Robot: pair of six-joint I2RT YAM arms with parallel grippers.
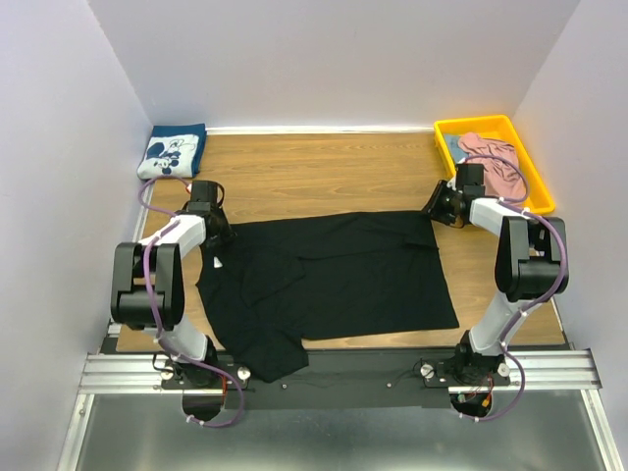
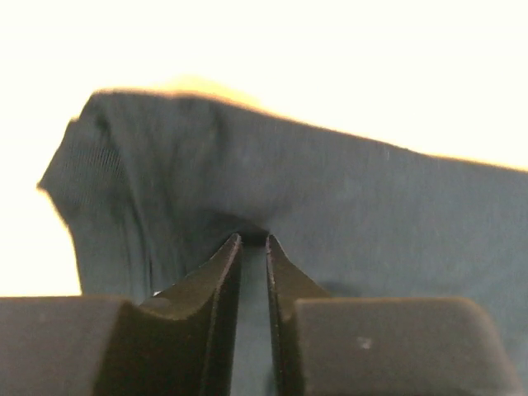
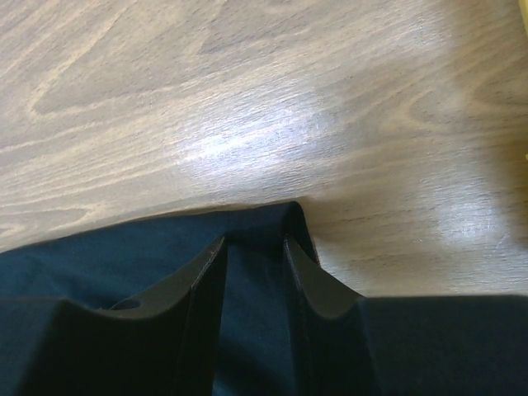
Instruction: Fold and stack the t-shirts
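Note:
A large black t-shirt (image 1: pixel 334 280) lies spread across the middle of the wooden table. My left gripper (image 1: pixel 218 238) is at its far-left corner. In the left wrist view the jaws (image 2: pixel 252 239) stand narrow, with black cloth (image 2: pixel 371 214) puckered at their tips and running between them. My right gripper (image 1: pixel 435 209) is at the far-right corner, and its jaws (image 3: pixel 254 239) straddle a raised fold of the black cloth (image 3: pixel 99 256). A folded navy t-shirt with a white mouse print (image 1: pixel 172 152) sits in the far-left corner. A pink t-shirt (image 1: pixel 496 162) lies crumpled in the bin.
A yellow bin (image 1: pixel 446 132) stands at the far right against the wall. Grey walls close in the table on the left, back and right. Bare wood (image 1: pixel 324 167) stretches between the black shirt and the back wall. A metal rail (image 1: pixel 334 371) runs along the near edge.

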